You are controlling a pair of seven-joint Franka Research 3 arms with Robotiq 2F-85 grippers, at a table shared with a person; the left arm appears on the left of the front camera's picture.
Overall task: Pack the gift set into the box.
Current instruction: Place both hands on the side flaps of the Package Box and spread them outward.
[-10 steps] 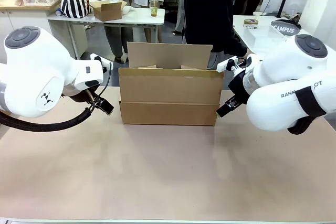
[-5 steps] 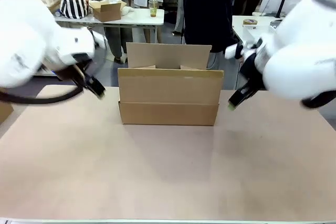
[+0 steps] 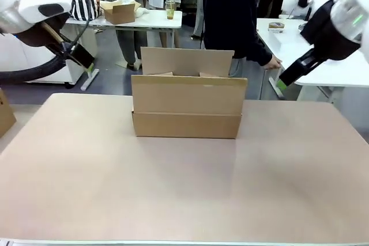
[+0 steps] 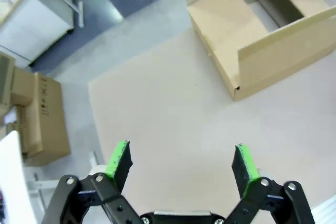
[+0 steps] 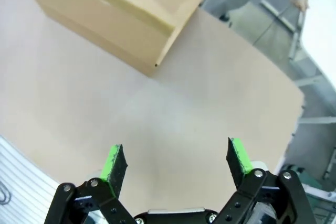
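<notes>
One box (image 3: 187, 108) on the surface, out ahead of both sets of jaws. Two grippers: left gripper (image 4: 181, 158), right gripper (image 5: 176, 163). Several people (image 3: 228, 21) beyond, one smaller carton (image 3: 118, 12), one cup (image 3: 169, 8).

The plain brown cardboard box (image 3: 187, 108) stands upright on the tabletop (image 3: 184, 194), open on top, long flaps raised, short end flaps folded inward. It sits between the left pincer (image 4: 181, 157) and the right pincer (image 5: 176, 156), well apart from both.
</notes>
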